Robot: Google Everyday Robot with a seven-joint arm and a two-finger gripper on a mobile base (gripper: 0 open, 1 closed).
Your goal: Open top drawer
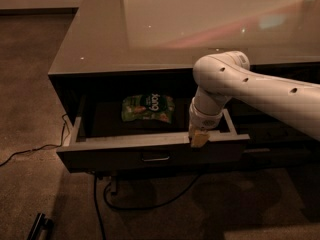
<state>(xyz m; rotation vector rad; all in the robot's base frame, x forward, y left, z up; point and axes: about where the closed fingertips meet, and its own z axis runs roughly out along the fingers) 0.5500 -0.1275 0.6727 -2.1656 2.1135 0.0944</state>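
A large low cabinet with a glossy grey-brown top [150, 39] fills the upper part of the view, rising behind and above the gripper. Brown carpet [30, 84] spreads to the gripper's left and below it. A thick white robot arm [260, 91] comes in from the right edge, bends at a rounded elbow above the gripper and points straight down. The top drawer [110, 156], wide, shallow and dark grey, stands pulled out from the cabinet, its lighter grey inner tray exposed; its flat front runs left and right directly under the gripper. A green snack bag [148, 107] lies flat inside the drawer, behind and to the left of the gripper. The gripper [199, 138], tan at its tip, sits at the top edge of the drawer front, right of centre (whether it is released or clamped on that edge cannot be told). A small metal pull [155, 157] is on the drawer front, lower left of the gripper. A dark cable [150, 204] loops on the carpet below.
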